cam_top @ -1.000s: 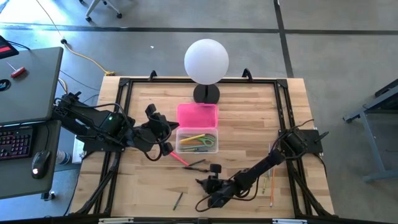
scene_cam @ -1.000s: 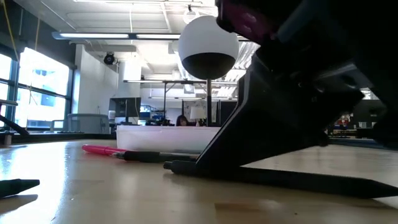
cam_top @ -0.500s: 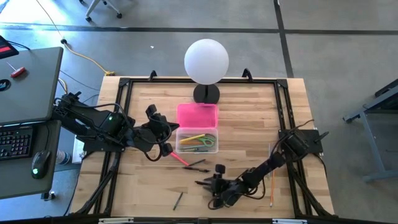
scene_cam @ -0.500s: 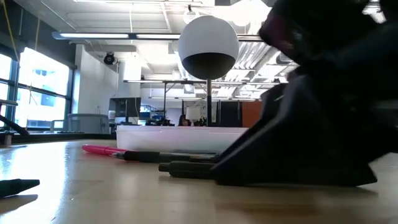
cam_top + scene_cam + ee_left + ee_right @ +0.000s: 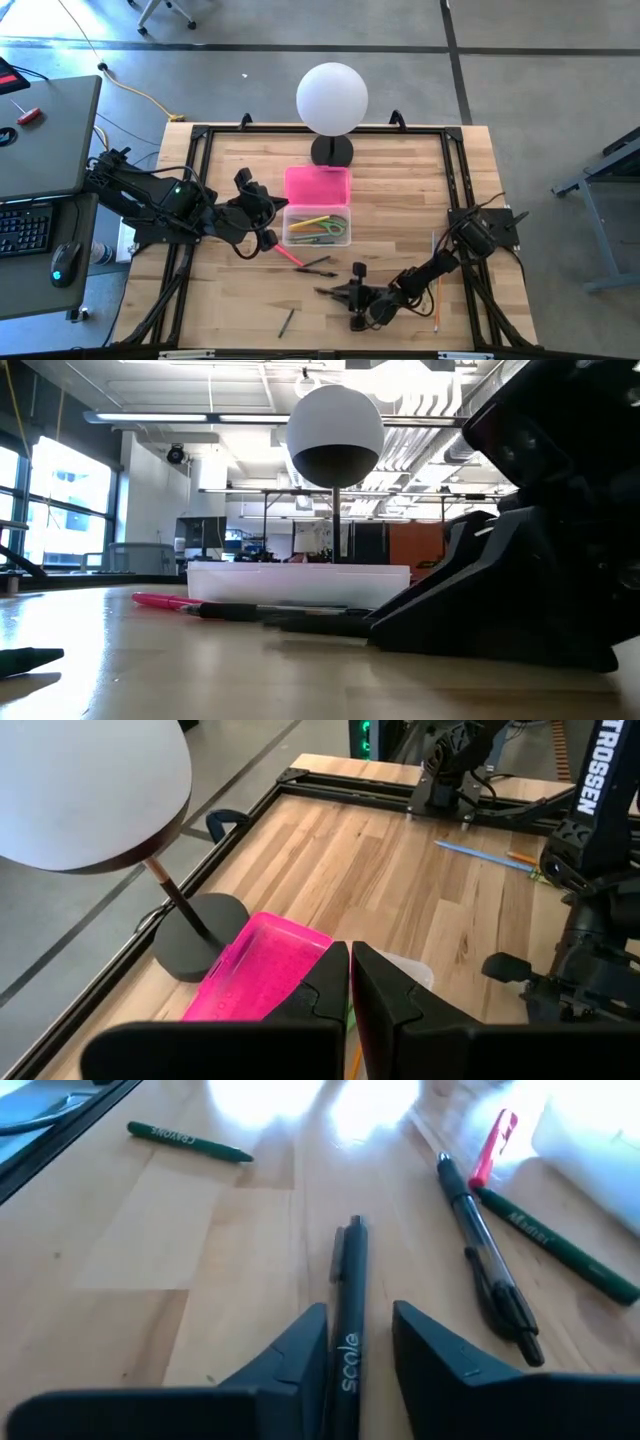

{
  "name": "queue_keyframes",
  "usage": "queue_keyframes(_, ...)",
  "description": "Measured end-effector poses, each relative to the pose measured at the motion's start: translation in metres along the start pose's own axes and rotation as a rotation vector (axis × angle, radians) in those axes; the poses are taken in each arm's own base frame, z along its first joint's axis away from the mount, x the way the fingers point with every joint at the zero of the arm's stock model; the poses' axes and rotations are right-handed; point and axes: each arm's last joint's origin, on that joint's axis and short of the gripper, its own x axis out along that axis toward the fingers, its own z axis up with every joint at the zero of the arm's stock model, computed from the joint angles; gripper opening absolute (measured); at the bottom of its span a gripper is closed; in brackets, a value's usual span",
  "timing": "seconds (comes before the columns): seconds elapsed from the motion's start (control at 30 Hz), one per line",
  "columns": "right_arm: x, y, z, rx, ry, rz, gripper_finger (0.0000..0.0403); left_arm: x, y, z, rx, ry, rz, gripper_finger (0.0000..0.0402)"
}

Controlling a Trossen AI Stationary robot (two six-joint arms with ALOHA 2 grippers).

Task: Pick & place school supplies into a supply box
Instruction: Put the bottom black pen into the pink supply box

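The clear supply box (image 5: 317,227) stands mid-table with pens and green scissors inside, and its pink lid (image 5: 317,186) lies just behind it. Loose supplies lie in front of the box: a pink marker (image 5: 288,253), dark pens (image 5: 318,266) and a green crayon (image 5: 286,322). My right gripper (image 5: 342,293) is down at the table near the front edge, open. A black pen (image 5: 348,1310) lies lengthwise between its fingers. My left gripper (image 5: 350,980) hangs shut above the table, left of the box, with nothing in it. My right gripper comes in low and slanting from the table's right, its fingers along the black pen. The pen's rear part (image 5: 345,1355) lies on the table close against one finger (image 5: 305,1345), with a gap to the other. Whether that finger touches it I cannot tell.
A white globe lamp (image 5: 332,100) on a black base stands behind the lid. Thin pencils (image 5: 437,295) lie near the right arm's base. In the right wrist view a clear-barrelled pen (image 5: 485,1260) and a green marker (image 5: 555,1245) lie beside the black pen.
My right gripper has sunk to the tabletop and shifted a little toward the table's right edge, tipping flatter, so its fingers now lie low along the wood at the black pen. My left arm has kept still.
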Motion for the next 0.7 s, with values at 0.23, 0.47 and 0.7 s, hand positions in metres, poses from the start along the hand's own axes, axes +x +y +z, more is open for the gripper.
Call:
queue_keyframes(0.23,0.005,-0.005,0.01,0.017,-0.055,0.031,0.0012,0.0,0.0,0.001,-0.013,-0.006,0.001,0.0046)
queue_keyframes(0.47,-0.022,-0.016,0.076,-0.257,-0.159,-0.004,0.003,0.0,0.0,0.001,-0.03,-0.005,0.0,0.0046)
queue_keyframes(0.7,-0.024,-0.095,0.144,-0.337,-0.171,-0.13,0.0011,0.0,0.0,0.001,-0.037,-0.013,0.001,0.0046)
